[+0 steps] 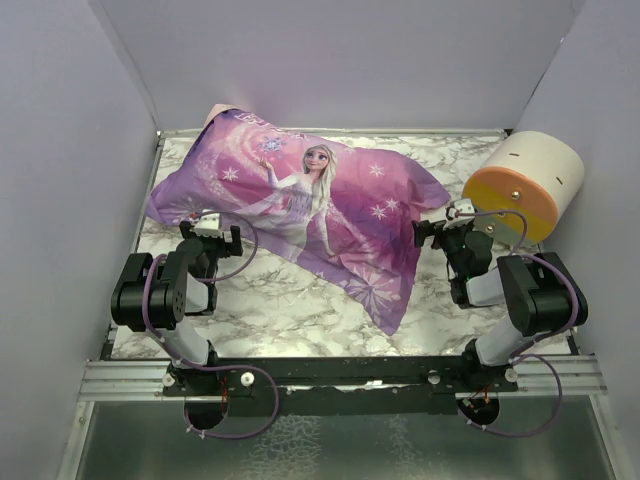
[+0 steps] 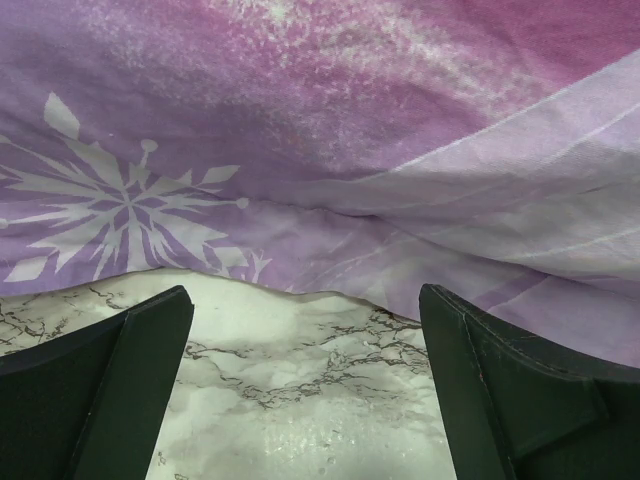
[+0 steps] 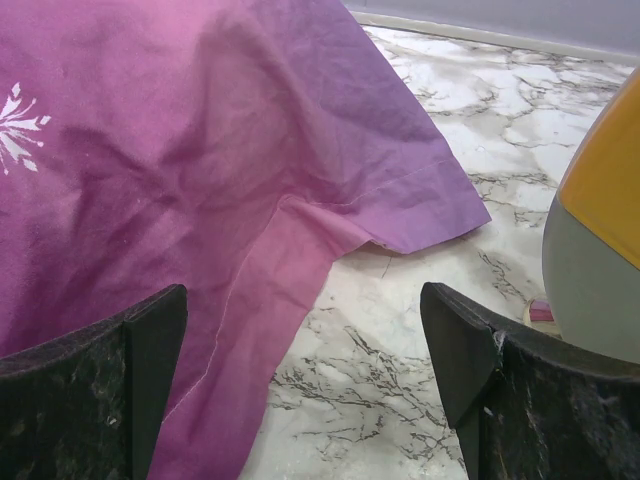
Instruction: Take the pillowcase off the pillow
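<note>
Thin and limp at its loose corners, the pillowcase [image 1: 300, 210] lies slantwise across the marble desk [image 1: 270, 310], the pillow presumably inside though unseen. The left claw [image 1: 212, 240] and right claw [image 1: 437, 232] both stand spread and empty beside its edges. Its hemmed corner [image 3: 420, 215] near the right claw looks easiest to pinch.

A robot lab cell: plain grey walls [image 1: 70, 150] box in a marble-print desk [image 1: 280, 310], with two arms [image 1: 160, 290] bolted to a metal rail [image 1: 340, 375].

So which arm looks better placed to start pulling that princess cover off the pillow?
Right, probably. The right gripper is open, and a loose hemmed edge of the pillowcase lies just beyond its fingers. The left gripper, also open, has only bare table between its fingers, fabric farther ahead.
</note>
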